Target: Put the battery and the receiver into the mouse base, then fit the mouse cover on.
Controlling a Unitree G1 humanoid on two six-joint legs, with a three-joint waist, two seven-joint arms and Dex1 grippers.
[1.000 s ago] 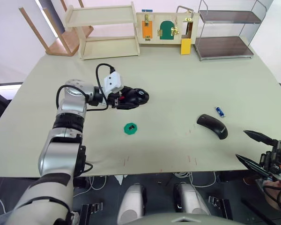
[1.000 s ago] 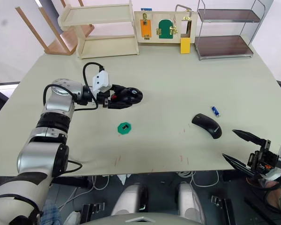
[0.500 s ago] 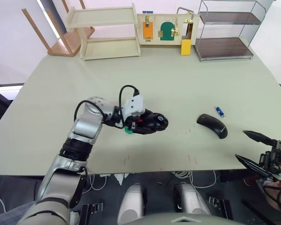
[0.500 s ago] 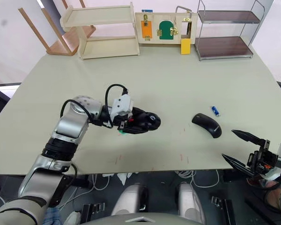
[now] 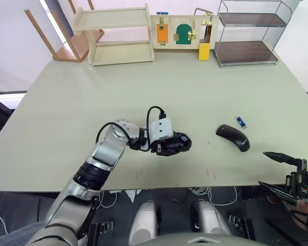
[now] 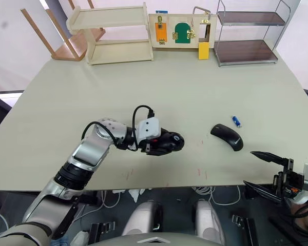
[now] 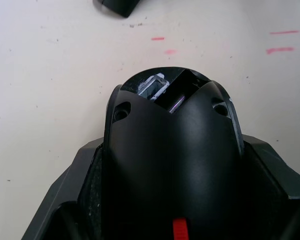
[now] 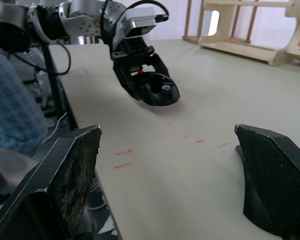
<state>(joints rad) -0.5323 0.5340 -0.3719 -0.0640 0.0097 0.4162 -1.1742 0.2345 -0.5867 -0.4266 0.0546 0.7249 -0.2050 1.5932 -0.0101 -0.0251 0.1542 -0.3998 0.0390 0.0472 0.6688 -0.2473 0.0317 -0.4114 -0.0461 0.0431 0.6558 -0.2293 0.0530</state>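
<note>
The left gripper (image 5: pixel 170 145) sits just below the middle of the left eye frame, its two black fingers closed around the mouse base (image 5: pixel 177 143), which it holds low over the table (image 5: pixel 92 97). In the left wrist view the mouse base (image 7: pixel 172 150) shows its open top, with a recessed compartment at the far end and a small red part near the lower edge; the pictures do not settle whether the base touches the tabletop.

The mouse cover (image 5: pixel 233 137) lies on the table to the right of centre, well apart from the base, a smooth black shell. The battery (image 5: pixel 241 122) lies just beyond it, toward the upper right, near the cover but not touching it.

The right gripper (image 5: pixel 281 174) hangs at the lower right corner of the frame, off the table's front edge, its fingers spread wide with nothing between them; the right wrist view shows both black fingers (image 8: pixel 72 172) far apart.

Along the far edge of the table stand a wooden shelf (image 5: pixel 115 33), a latch board (image 5: pixel 182 29) with orange and green panels, and a wire rack (image 5: pixel 249 33).
</note>
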